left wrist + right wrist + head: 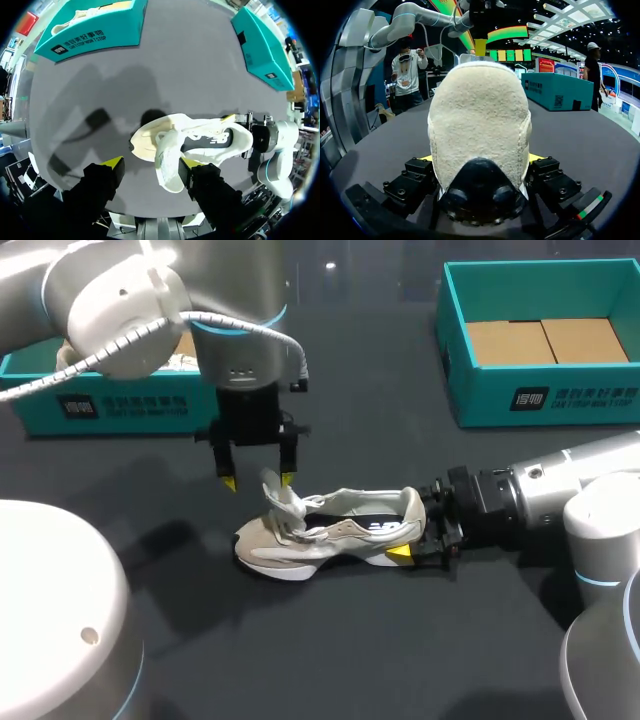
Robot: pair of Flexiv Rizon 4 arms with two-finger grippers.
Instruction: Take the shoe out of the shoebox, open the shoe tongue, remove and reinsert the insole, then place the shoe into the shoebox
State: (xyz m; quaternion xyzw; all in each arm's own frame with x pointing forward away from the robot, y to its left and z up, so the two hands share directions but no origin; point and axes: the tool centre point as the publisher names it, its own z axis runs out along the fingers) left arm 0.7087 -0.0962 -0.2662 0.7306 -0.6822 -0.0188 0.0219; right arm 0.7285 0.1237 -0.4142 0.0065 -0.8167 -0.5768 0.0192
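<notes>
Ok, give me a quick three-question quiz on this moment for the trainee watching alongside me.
1. True or false: the shoe lies inside a shoebox.
2. Which gripper is shut on the shoe? A) left gripper B) right gripper C) neither
3. Fill in: the left gripper's fingers hang ___ above the raised tongue.

Key: 1 false, it rests on the table; 2 B; 3 open.
</notes>
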